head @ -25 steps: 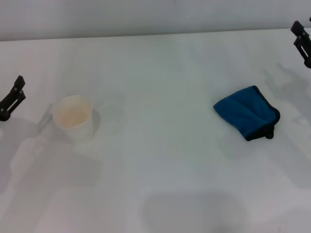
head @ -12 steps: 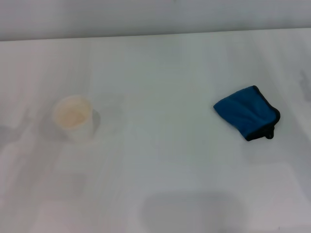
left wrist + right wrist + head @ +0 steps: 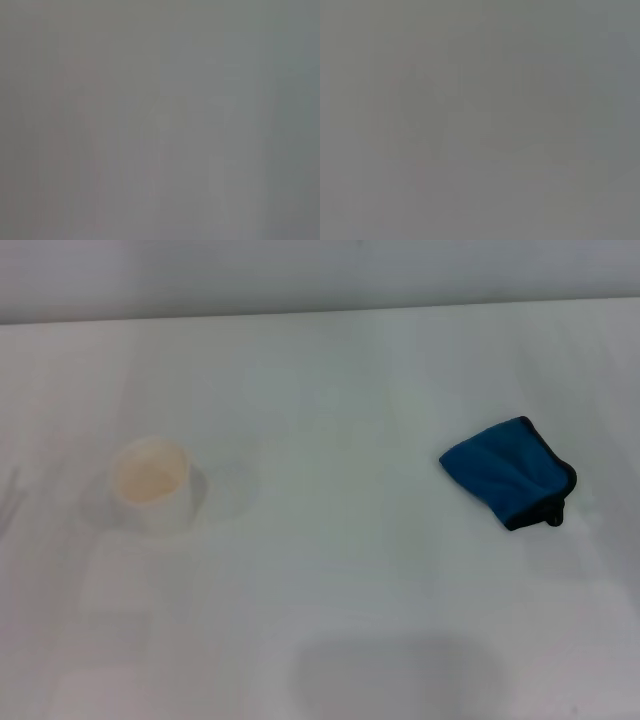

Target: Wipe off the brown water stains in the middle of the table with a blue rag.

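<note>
The blue rag [image 3: 508,473] is seen lying folded toward the table's [image 3: 330,580] right edge, well apart from a white cup [image 3: 150,483] near the left edge. No gripper is shown, so finger state cannot be told.

Both arms — out of view
</note>
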Controlling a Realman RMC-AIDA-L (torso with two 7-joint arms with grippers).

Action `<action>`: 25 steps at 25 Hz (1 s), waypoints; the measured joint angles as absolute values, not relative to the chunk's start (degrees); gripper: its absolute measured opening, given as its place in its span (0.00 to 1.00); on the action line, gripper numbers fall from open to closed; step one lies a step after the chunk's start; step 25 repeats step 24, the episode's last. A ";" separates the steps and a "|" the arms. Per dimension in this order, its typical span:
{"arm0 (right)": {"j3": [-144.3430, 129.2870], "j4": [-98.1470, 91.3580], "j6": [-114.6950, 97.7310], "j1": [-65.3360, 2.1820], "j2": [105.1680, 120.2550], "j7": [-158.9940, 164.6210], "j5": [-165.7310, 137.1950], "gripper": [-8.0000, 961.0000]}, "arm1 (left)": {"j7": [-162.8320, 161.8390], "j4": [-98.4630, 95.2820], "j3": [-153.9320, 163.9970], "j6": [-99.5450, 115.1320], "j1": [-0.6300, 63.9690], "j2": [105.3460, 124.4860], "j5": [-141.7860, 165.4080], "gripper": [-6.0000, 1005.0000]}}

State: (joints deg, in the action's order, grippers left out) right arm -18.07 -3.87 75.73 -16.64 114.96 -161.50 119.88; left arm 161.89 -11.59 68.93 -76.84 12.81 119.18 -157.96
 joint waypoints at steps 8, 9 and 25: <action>-16.99 -4.33 72.75 -16.72 114.90 -162.27 119.88 0.84 | 161.87 -9.33 68.89 -76.73 12.59 119.22 -162.19 0.88; -16.98 -4.37 72.53 -16.83 114.89 -162.50 119.88 0.84 | 161.88 -9.13 68.89 -76.61 12.62 119.22 -162.23 0.88; -16.86 -4.49 71.72 -17.65 115.05 -165.49 119.97 0.84 | 161.89 -8.30 68.99 -74.25 14.72 119.11 -162.31 0.88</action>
